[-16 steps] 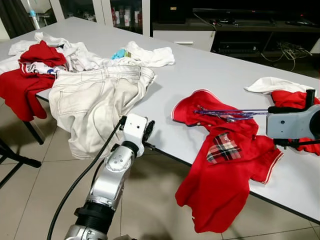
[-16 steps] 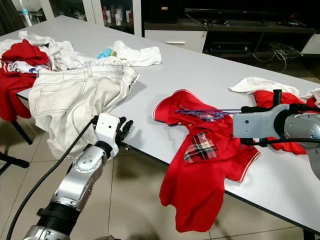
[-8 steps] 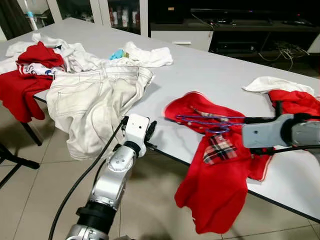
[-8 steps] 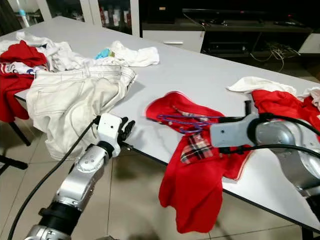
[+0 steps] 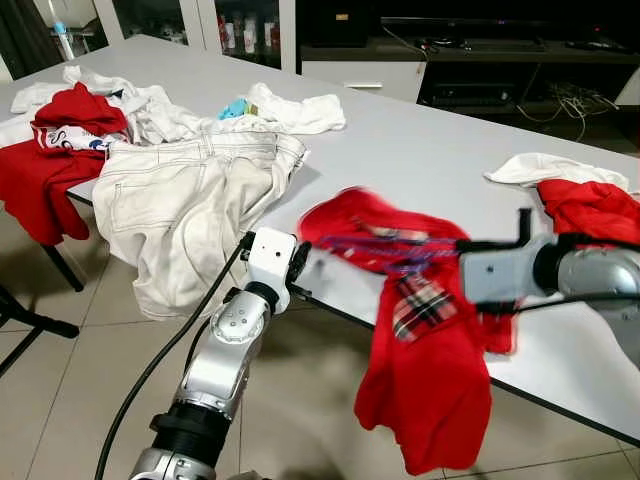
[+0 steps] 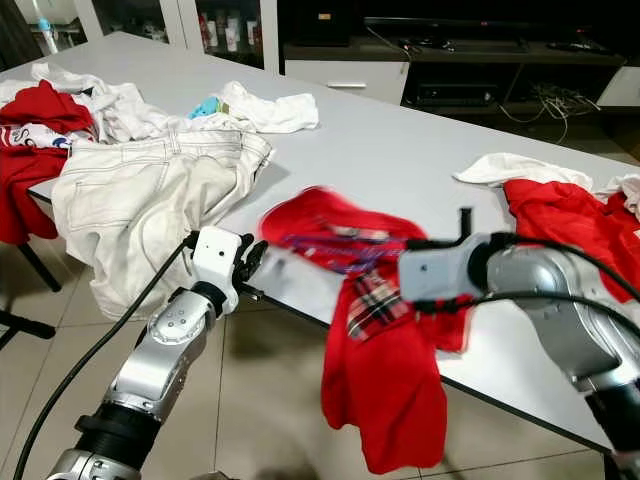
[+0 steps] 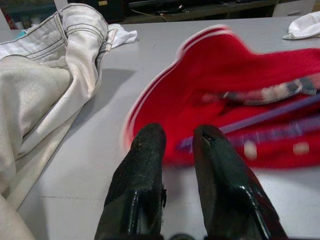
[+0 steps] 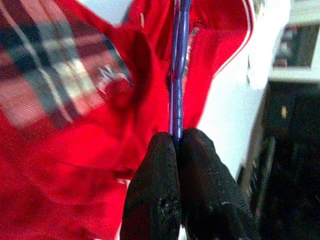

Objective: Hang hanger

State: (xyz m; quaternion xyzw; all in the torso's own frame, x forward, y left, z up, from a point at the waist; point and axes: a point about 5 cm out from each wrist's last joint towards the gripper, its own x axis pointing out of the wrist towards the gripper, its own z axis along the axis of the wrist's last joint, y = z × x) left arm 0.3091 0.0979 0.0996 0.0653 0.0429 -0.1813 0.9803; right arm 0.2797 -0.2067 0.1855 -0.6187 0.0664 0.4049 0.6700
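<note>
A purple hanger (image 5: 385, 246) lies threaded into the neck of a red shirt (image 5: 430, 380) with a plaid patch. The shirt is blurred and droops over the front edge of the white table (image 5: 430, 140). My right gripper (image 5: 458, 246) is shut on the hanger's end; in the right wrist view the thin purple hanger (image 8: 178, 75) runs out from between the closed fingertips (image 8: 162, 150). My left gripper (image 5: 298, 262) hovers at the table's front edge, just left of the shirt's collar. Its fingers (image 7: 145, 150) stand slightly apart and hold nothing.
Cream jeans (image 5: 190, 200) hang over the table's left front edge. Red and white clothes (image 5: 60, 130) are heaped at the far left, with a white garment (image 5: 295, 110) behind. More red and white clothes (image 5: 585, 200) lie at the right. A dark TV cabinet (image 5: 470, 60) stands beyond.
My right gripper has pulled the hanger and the red shirt leftward toward the left gripper. The shirt has slid further off the table edge. The left arm has barely moved.
</note>
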